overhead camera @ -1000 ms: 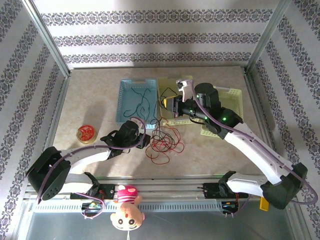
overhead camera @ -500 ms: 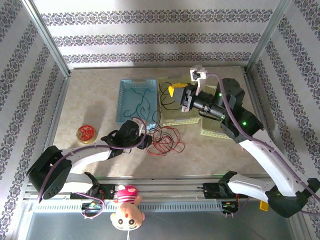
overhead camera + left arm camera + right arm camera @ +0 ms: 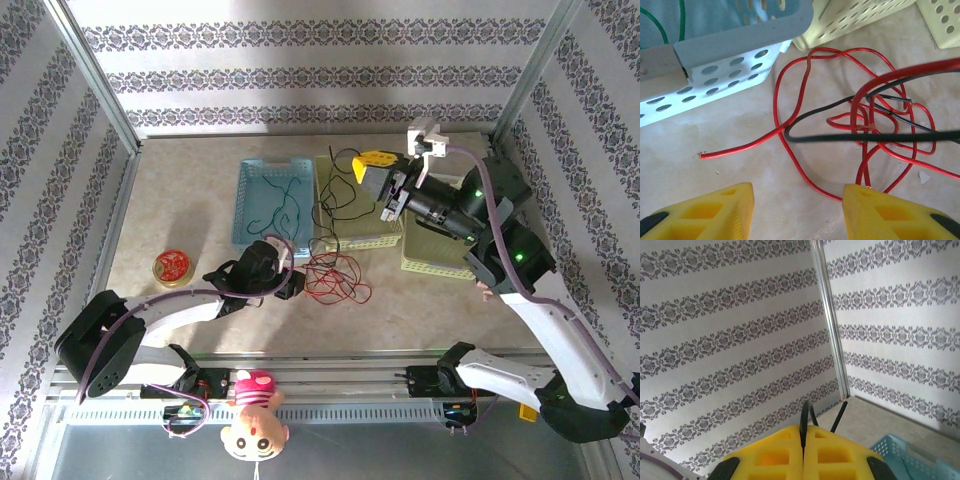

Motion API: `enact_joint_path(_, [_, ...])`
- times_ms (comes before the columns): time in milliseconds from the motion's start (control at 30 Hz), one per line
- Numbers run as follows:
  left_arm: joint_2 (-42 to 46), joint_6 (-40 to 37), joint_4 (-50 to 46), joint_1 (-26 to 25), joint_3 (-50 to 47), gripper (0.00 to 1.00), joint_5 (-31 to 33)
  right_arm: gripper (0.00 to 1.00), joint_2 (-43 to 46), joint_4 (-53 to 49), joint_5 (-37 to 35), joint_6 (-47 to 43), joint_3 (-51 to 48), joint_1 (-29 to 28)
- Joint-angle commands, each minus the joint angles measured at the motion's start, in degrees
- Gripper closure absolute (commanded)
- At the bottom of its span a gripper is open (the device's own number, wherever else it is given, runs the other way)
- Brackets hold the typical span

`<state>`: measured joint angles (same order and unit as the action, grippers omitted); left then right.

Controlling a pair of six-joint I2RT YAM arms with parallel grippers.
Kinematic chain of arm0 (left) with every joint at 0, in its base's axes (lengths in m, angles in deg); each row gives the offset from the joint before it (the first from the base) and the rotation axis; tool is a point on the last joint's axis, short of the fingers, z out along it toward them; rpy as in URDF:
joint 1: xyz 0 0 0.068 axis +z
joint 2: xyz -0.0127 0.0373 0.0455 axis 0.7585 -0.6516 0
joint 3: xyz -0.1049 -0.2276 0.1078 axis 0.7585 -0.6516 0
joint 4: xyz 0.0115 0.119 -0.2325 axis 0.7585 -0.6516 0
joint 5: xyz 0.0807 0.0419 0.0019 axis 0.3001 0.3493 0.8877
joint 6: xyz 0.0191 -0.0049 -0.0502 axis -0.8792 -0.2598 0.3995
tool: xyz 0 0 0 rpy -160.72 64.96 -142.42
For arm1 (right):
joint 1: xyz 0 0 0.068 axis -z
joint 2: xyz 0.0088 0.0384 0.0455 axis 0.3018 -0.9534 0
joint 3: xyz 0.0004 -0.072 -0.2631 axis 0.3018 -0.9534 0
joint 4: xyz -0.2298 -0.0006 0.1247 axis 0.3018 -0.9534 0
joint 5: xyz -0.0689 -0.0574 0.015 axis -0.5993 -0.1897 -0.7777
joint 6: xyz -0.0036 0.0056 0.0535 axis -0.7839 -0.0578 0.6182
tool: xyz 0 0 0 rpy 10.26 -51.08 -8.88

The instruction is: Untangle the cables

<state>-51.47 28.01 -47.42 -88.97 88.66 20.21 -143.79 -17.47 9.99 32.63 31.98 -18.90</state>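
Observation:
A red cable (image 3: 330, 278) lies in a tangled pile on the table in front of the baskets. Through it runs a black cable (image 3: 322, 205) that rises to my right gripper (image 3: 372, 163), held high over the yellow basket. In the right wrist view that gripper (image 3: 803, 432) is shut on the black cable (image 3: 804, 416). My left gripper (image 3: 293, 283) sits low at the left edge of the pile. It stands open in the left wrist view (image 3: 797, 200), where a loop of the red cable (image 3: 805, 172) passes between its fingers and the black cable (image 3: 865, 136) crosses beyond. A green cable (image 3: 282, 205) lies in the blue basket (image 3: 243, 205).
Two pale yellow baskets (image 3: 368, 240) (image 3: 440, 262) stand right of the blue one. A round red-topped tin (image 3: 172, 267) sits at the left. A plush doll (image 3: 255, 420) hangs at the near rail. Metal frame posts (image 3: 95, 75) and patterned walls close in the table.
My right arm has swung up, back and to the right with the black cable, drawing it up from the red pile. The left arm has barely moved.

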Motion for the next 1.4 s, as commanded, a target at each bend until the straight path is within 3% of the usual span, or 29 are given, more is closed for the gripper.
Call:
enact_joint_path(0, [3.8,-1.9,3.8,0.4,0.0,0.47,-2.8,1.0,0.3,-0.1,-1.0,-2.3,1.9,0.4])
enact_joint_path(133, [8.5,-3.5,4.8,0.4,3.4,0.4,-7.0,1.0,-0.5,-0.5,-0.5,-0.4,1.0,0.4])
enact_joint_path(300, [7.9,-6.0,3.7,0.4,9.3,0.36,-10.2,1.0,-1.4,-0.1,-0.1,1.0,0.4,0.5])
enact_joint_path(433, [4.0,-8.5,5.8,0.4,11.7,0.36,-7.2,1.0,-1.8,0.0,1.2,1.7,0.8,0.5])
enact_joint_path(667, [-6.6,-12.2,7.1,0.4,16.4,0.39,-7.5,1.0,-1.4,0.4,1.9,2.9,1.0,0.7])
enact_joint_path(700, [-7.6,-11.8,7.9,0.4,16.4,0.44,-7.0,1.0,-1.1,0.4,1.8,2.9,1.1,0.8])
enact_joint_path(833, [-10.3,-8.2,12.2,0.5,15.3,0.86,-6.1,1.0,0.0,0.4,1.6,3.0,1.2,1.0])
enact_joint_path(933, [-12.3,-6.7,12.3,0.5,14.9,1.0,-6.7,1.0,1.3,0.3,-0.1,1.7,1.9,1.5])
enact_joint_path(1367, [-9.1,-4.5,8.2,0.5,5.1,1.0,-3.9,1.0,7.0,2.1,-9.4,-7.3,6.8,4.2])
